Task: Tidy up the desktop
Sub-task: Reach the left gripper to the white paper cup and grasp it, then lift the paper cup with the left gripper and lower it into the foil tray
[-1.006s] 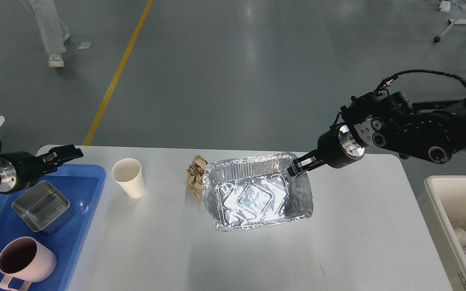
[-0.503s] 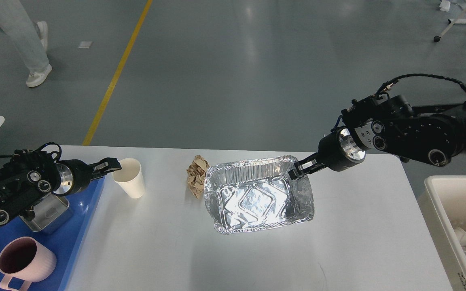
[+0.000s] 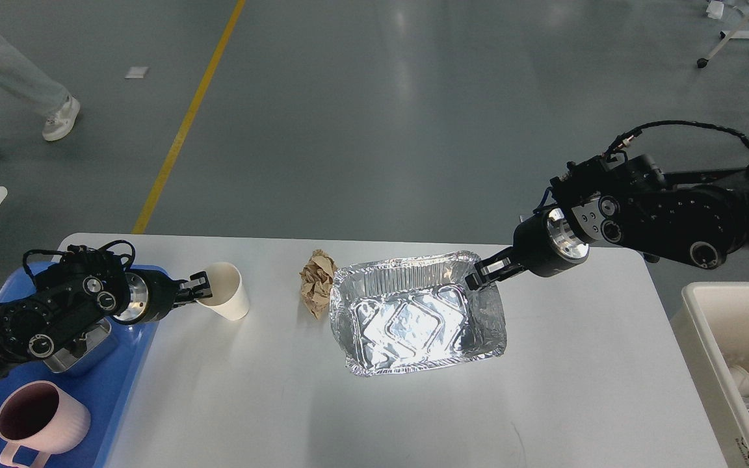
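1. The desktop (image 3: 413,416) is the wide whitish-grey worktop with rounded corners filling the near half of my head view; its long axis runs left to right, the far edge facing the open grey floor (image 3: 381,117).
2. My left gripper (image 3: 200,290) comes in from the left, low over the worktop, and its fingers are at the rim of the paper cup (image 3: 228,290). The cup is tilted, leaning left. The fingers look to be pinching the rim, but they are small and dark, so I cannot tell for certain.
3. My right gripper (image 3: 486,273) reaches in from the right, its fingers clenched on the far right rim of the foil tray (image 3: 417,318), which sits mid-worktop with its long side roughly left to right.
4. A crumpled brown paper ball (image 3: 316,281) lies touching the tray's far left corner, between the tray and the cup.
5. At the left edge, a blue tray (image 3: 124,377) holds a steel container (image 3: 82,348), partly hidden by my left arm, and a pink mug (image 3: 36,422).
6. A white bin (image 3: 712,338) stands just beside the worktop's right end.
7. A person's legs (image 3: 17,91) show on the floor, far left.
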Available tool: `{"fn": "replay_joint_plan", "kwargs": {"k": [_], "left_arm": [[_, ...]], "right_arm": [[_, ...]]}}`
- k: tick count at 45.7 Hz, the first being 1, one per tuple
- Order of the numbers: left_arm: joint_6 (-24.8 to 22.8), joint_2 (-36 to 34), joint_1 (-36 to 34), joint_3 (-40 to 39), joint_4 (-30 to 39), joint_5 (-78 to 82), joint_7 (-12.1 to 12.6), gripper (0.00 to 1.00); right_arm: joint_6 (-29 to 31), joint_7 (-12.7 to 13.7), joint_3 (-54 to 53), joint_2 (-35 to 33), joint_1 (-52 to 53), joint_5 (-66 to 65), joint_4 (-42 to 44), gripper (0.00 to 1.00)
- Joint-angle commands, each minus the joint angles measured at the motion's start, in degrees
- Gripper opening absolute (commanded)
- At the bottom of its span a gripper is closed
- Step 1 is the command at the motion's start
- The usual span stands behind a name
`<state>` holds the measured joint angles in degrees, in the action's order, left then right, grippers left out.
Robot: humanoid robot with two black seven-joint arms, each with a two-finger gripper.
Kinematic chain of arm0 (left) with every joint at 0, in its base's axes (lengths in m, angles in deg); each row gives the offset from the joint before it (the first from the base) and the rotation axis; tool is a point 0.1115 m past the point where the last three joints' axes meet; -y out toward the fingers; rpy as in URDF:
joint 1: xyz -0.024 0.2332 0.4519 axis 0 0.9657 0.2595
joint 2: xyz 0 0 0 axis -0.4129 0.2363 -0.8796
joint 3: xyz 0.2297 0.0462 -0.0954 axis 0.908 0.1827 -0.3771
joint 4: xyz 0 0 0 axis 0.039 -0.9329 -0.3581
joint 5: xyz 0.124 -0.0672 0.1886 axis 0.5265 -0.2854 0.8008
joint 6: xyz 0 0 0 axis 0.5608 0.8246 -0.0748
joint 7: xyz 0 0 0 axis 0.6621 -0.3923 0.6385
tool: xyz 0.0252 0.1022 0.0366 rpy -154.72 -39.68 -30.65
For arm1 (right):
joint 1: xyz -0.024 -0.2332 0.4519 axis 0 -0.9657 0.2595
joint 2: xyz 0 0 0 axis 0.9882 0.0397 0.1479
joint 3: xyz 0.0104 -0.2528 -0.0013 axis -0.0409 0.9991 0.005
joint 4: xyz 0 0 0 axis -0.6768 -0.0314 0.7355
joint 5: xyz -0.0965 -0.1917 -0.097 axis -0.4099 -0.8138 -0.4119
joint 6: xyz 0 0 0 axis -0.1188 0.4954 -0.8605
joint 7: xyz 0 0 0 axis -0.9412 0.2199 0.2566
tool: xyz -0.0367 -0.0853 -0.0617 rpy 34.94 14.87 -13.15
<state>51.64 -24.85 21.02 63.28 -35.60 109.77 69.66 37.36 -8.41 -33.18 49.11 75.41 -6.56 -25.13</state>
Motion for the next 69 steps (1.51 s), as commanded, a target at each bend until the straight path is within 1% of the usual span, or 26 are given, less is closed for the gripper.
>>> {"fn": "replay_joint_plan", "kwargs": {"k": [1,6,9,12,16,22,25,30,36,41,44,48,53,57,63,69], "left_arm": [[-1.62,-0.53,-0.06,-0.10,0.09,-0.22,-0.15,0.00],[-2.23,-1.75,-0.32,-0.54,0.62,-0.66,-0.24,0.00],[-3.63,-3.16,-0.67,-0.89,0.88,-0.75,-0.24,0.00],[-5.91,-4.74,-1.55,-1.24,1.49,-0.83,-0.50,0.00],[-8.99,-7.90,-3.13,-2.64,3.95,-0.92,-0.76,0.01],[-15.67,-13.70,-5.68,-7.56,8.43,-1.01,-0.85,0.02],[-19.18,-15.64,-7.52,-9.68,9.32,-1.36,-0.85,0.02],[-23.76,-18.71,-10.78,-11.44,10.37,-2.41,-1.03,0.02],[-27.27,-22.32,-14.38,-12.23,12.83,-5.31,-1.29,0.03],[-30.25,-23.99,-18.16,-12.23,13.19,-6.98,-1.38,0.03],[-30.25,-24.52,-21.14,-12.05,13.19,-7.68,-2.08,0.03],[-30.25,-23.73,-25.01,-11.53,13.36,-8.22,-3.66,0.03],[-30.25,-21.80,-28.44,-11.09,13.36,-8.39,-4.02,0.03],[-30.25,-16.80,-31.78,-9.42,13.19,-8.39,-4.10,0.03],[-30.25,-8.89,-36.79,-3.10,12.22,-8.30,-4.10,0.03],[-30.25,-0.98,-38.55,0.51,11.25,-7.95,-4.10,0.03]], "right_arm": [[0.00,0.00,0.00,0.16,-0.11,-0.01,0.19,0.00],[0.00,0.00,0.00,0.07,-0.11,-0.01,0.19,0.00],[0.00,0.00,0.00,-0.02,-0.11,-0.01,0.19,0.00],[0.00,0.00,0.00,-0.02,-0.11,-0.01,0.19,0.00],[0.00,0.00,0.00,0.07,-0.02,-0.01,0.19,0.00],[0.00,0.00,0.00,0.34,-0.02,-0.01,0.63,0.00],[0.00,0.00,0.00,0.51,-0.02,-0.01,0.72,0.00],[0.00,0.00,0.00,0.95,0.07,0.07,0.89,0.00],[0.00,0.00,0.00,1.04,0.24,0.07,0.89,0.00],[0.00,0.00,0.00,1.04,0.42,0.07,0.89,0.00],[0.00,0.00,0.00,1.04,0.51,0.16,0.89,0.00],[0.00,0.00,0.00,1.13,0.59,0.07,0.89,0.00],[0.00,0.00,0.00,1.65,0.94,0.16,0.89,0.00],[0.00,-0.09,0.00,2.18,1.03,0.16,1.33,0.00],[0.00,-0.09,-0.09,2.44,1.21,0.25,1.42,0.00],[0.00,-0.09,-0.09,2.44,1.38,0.25,1.60,0.00]]}}
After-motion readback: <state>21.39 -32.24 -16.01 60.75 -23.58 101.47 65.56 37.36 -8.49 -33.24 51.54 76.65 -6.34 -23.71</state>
